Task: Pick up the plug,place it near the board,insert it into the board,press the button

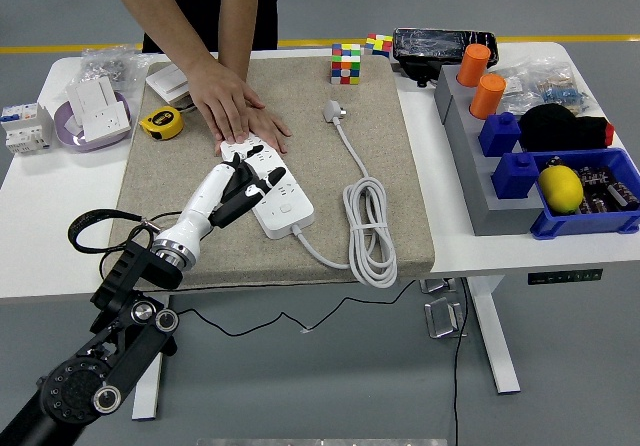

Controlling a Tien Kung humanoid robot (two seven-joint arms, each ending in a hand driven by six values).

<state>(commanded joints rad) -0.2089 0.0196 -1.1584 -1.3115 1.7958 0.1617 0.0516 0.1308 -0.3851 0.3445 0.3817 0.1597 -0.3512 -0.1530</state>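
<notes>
On the beige mat [390, 236], the left hand [240, 188] clasps a black plug [232, 206] against the power strip [270, 188], which a person's hand [233, 106] steadies.

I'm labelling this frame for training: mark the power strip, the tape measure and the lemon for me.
power strip [288, 206]: head view, bare white top near its front end.
tape measure [160, 122]: head view, middle of its yellow case.
lemon [561, 187]: head view, centre of the fruit.

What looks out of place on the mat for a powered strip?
The power strip's own white plug lies loose on the mat, its cord coiled beside it, connected to nothing. A person's hand pins the strip's far end.
</notes>
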